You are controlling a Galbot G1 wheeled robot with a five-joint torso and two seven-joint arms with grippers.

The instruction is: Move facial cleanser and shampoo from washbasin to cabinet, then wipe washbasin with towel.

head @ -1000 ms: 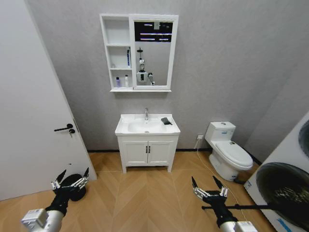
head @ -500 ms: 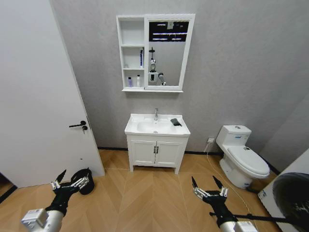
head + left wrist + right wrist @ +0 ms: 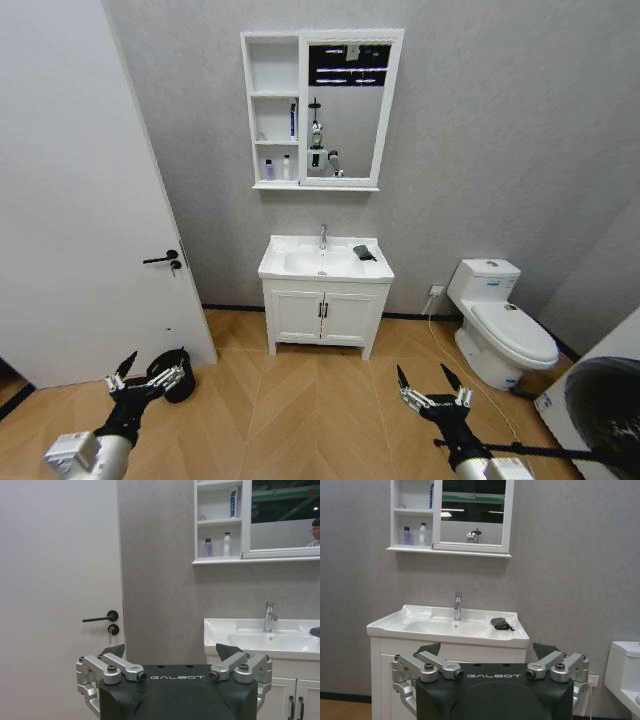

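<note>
we're standing well back from the washbasin (image 3: 325, 263), both arms low over the wood floor (image 3: 300, 400). left end effector (image 3: 146, 375) hangs near the door (image 3: 70, 200), fingers spread, holding nothing. cabinet (image 3: 322, 108) is on the wall above the basin; two small bottles (image 3: 277, 168) stand on its bottom shelf and a blue-and-white tube (image 3: 292, 119) is upright on the middle shelf. towel (image 3: 364, 253) lies bunched on the basin's flat rim, right of the tap (image 3: 323, 236). right end effector (image 3: 431, 388) hangs low in front of the toilet (image 3: 500, 320), fingers spread, empty too.
</note>
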